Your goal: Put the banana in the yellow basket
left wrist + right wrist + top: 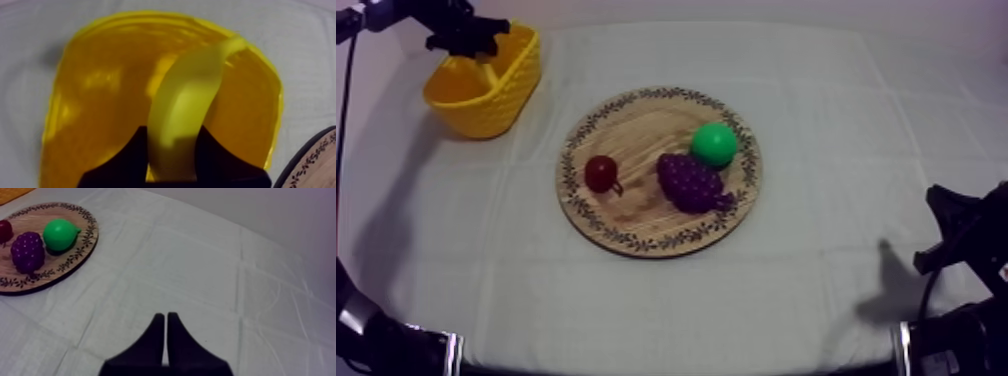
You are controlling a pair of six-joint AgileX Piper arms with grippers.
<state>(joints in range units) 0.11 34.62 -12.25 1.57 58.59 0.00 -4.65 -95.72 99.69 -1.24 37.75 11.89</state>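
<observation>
The left gripper point(466, 38) hangs over the yellow basket point(486, 105) at the table's far left corner. Its fingers are closed on the banana point(185, 110), which points down into the basket's open inside. The carry looks done, so the release is the step in hand. The next move calls for opening the fingers, perhaps after lowering a little, so the banana lands inside and not across the rim. The right gripper point(166, 319) rests by the table's near right corner, fingers pressed together on nothing. The wooden board point(636, 215) sits mid-table.
</observation>
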